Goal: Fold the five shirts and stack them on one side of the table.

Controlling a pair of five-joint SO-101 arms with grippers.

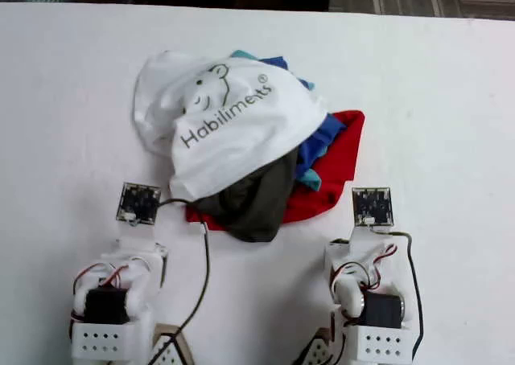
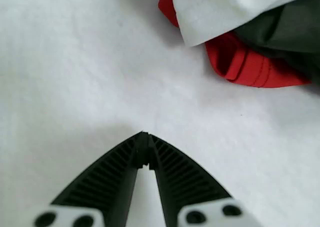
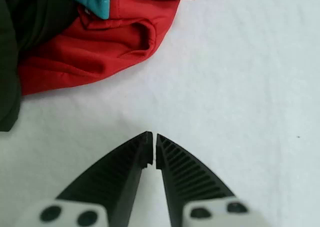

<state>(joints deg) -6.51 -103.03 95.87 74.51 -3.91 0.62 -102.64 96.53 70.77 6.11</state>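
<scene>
A heap of shirts lies at the middle of the table: a white printed shirt [image 1: 221,120] on top, a dark grey one [image 1: 256,200] under its near edge, a blue one [image 1: 318,144], a teal one [image 1: 310,178] and a red one [image 1: 336,160] at the bottom. Both arms sit at the table's near edge, short of the heap. My left gripper [image 2: 145,135] is shut over bare table, with the red shirt [image 2: 245,64], white shirt [image 2: 225,9] and dark shirt [image 2: 290,29] ahead. My right gripper [image 3: 152,135] is shut too, near the red shirt [image 3: 100,42].
The white table [image 1: 442,100] spreads wide on both sides of the heap. A black cable [image 1: 203,268] runs from the left arm's camera board [image 1: 138,203] toward the near edge. The right arm's board [image 1: 372,206] sits just beside the red shirt's corner.
</scene>
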